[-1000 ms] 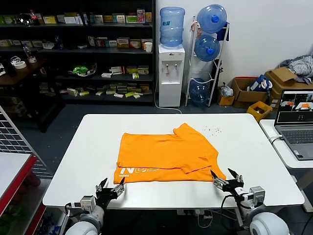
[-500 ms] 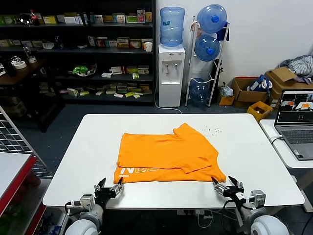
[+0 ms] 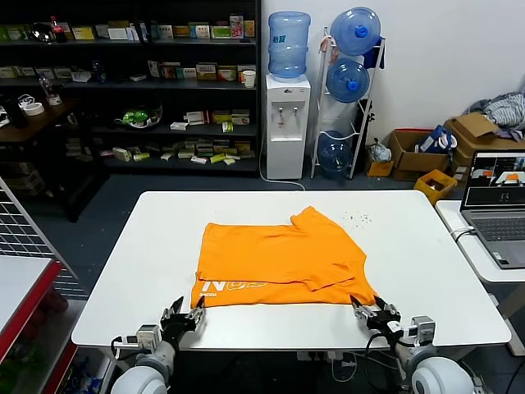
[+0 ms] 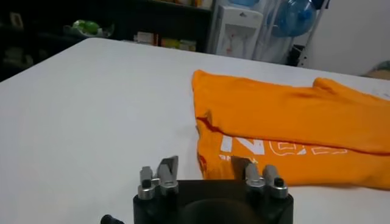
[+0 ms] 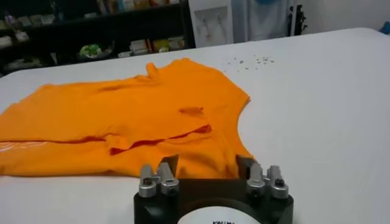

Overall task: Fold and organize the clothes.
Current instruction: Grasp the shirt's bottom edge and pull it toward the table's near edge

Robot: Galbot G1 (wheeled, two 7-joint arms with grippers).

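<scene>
The orange T-shirt [image 3: 279, 258] lies partly folded in the middle of the white table [image 3: 148, 246], white lettering along its near left edge. My left gripper [image 3: 186, 313] is open just before the shirt's near left corner [image 4: 210, 161]. My right gripper [image 3: 371, 310] is open at the shirt's near right corner [image 5: 201, 161], its jaws on either side of the hem. The left wrist view shows the lettering [image 4: 268, 146] close ahead. Neither gripper holds cloth.
A laptop [image 3: 496, 205] sits on a side table at the right. Shelves [image 3: 123, 82], a water dispenser [image 3: 287, 123] and cardboard boxes [image 3: 459, 139] stand beyond the table. Small specks [image 3: 357, 218] lie on the far right of the tabletop.
The left gripper has hardly moved; the right one moved left and closer to the hem. The shirt has not moved.
</scene>
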